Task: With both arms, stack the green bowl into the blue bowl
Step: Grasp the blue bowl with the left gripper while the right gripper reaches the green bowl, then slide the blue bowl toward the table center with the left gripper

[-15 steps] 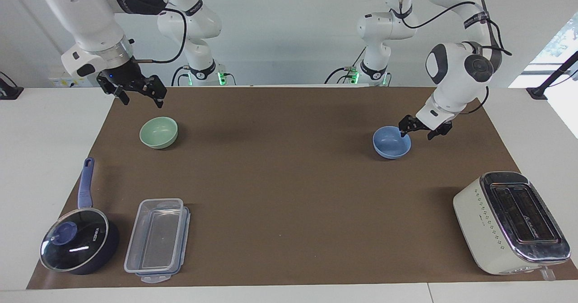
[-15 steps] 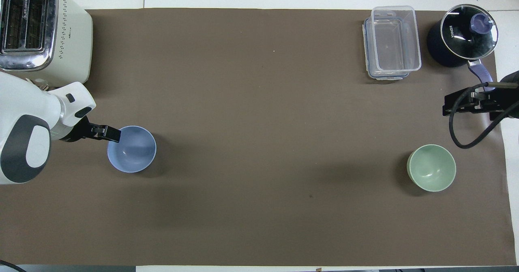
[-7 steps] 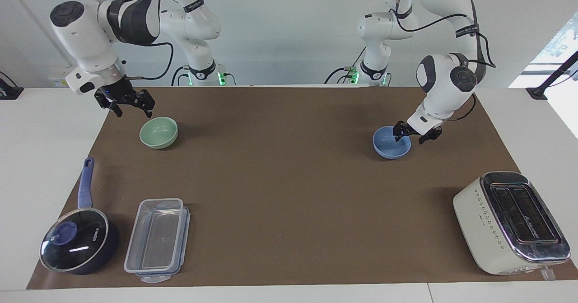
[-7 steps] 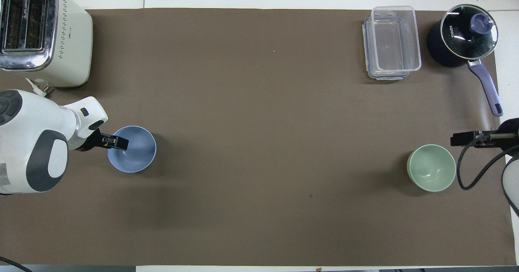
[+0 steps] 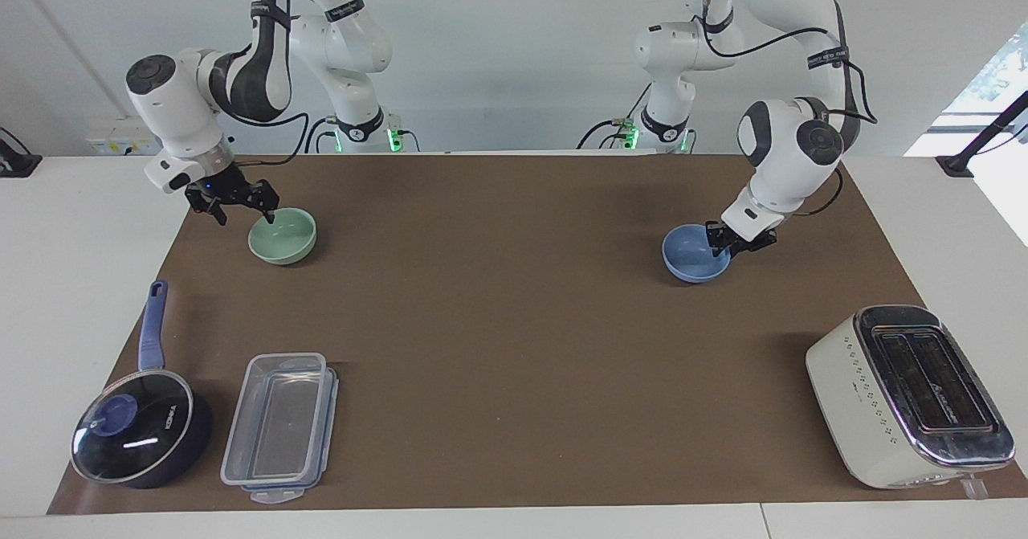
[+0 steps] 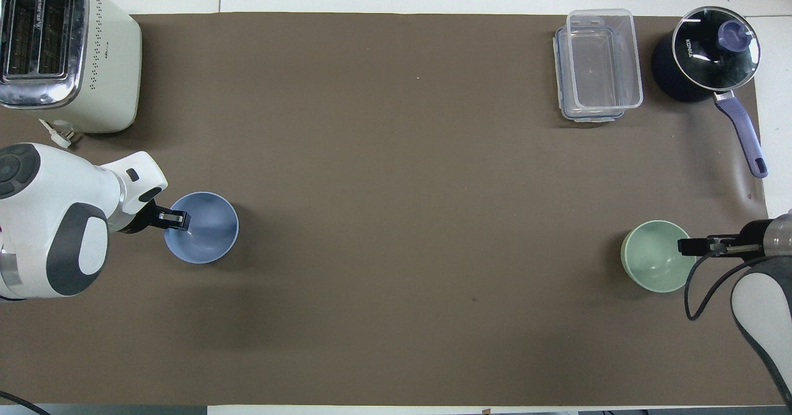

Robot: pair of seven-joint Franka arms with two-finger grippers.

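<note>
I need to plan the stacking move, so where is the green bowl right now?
The green bowl sits on the brown mat toward the right arm's end of the table, nearer the robots than the saucepan, with the right end effector at its rim.

Robotics laboratory. Two white arms are mounted at 12 o'clock of a white table covered by a brown mat; household props, a toaster and a lidded saucepan, sit at 4 and 8 o'clock.

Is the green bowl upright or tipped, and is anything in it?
Upright and empty: the green bowl rests flat on the mat, rim up, its bare inside visible from overhead.
</note>
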